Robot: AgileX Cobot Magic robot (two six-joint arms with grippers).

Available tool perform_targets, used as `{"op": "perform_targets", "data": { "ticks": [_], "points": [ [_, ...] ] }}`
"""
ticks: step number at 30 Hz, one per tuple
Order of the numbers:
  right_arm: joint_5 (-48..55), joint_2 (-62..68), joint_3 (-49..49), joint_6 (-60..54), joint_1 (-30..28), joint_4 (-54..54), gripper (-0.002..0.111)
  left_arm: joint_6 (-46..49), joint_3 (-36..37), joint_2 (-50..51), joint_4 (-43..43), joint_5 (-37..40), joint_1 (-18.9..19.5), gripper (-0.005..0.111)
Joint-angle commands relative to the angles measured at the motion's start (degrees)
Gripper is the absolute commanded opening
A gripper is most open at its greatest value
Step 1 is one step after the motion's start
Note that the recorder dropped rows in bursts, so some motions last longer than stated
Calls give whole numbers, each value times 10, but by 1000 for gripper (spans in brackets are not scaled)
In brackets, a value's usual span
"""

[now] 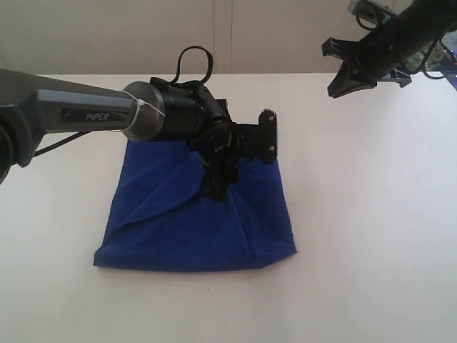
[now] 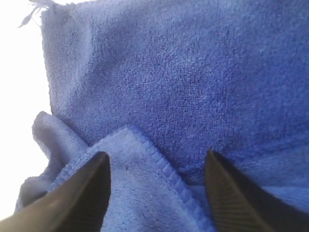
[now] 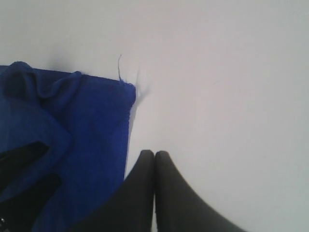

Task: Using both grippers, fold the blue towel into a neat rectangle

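Towel (image 1: pixel 186 229) lies as a rough square on the white table (image 1: pixel 371 236), partly folded, with slack creases running toward its middle. The left arm (image 1: pixel 86 114) reaches over it, and the left gripper (image 1: pixel 218 182) points down onto the cloth in the far half. The right gripper (image 1: pixel 346 75) hangs high over bare table, well apart from the towel.

The likely trouble, as I judge it, is a lopsided fold. With only one claw at the cloth, a pull from here would drag the whole towel or twist it, and a deep pinch could catch the layer beneath too.

In the left wrist view the left gripper (image 2: pixel 155 157) is spread wide, grasping nothing. A hemmed corner (image 2: pixel 145 145) of an upper layer sits between its fingers (image 2: pixel 91 193), on top of more towel. The right gripper (image 3: pixel 154 162) is clenched on nothing, with the towel's edge just beside it and a loose thread (image 3: pixel 119 65) at the corner.
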Motion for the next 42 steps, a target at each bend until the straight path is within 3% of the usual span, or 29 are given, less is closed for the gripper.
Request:
{"op": "perform_targets", "data": {
  "ticks": [1,22,24,28,31,42],
  "points": [
    [-2,0,2,-9,-4,2,0,-10,1,-5,5,15,-1,61],
    [-4,0,2,-9,-4,2,0,-59,1,-25,28,72,6,59],
    [-4,0,2,-9,-4,2,0,-61,1,-25,28,72,6,55],
    [-4,0,2,-9,-4,2,0,-105,1,-25,28,68,6,25],
    [-4,0,2,-9,-4,2,0,-124,1,-25,28,65,6,14],
    [-1,0,2,-9,-4,2,0,-147,1,-38,28,82,6,10]
  ]
}}
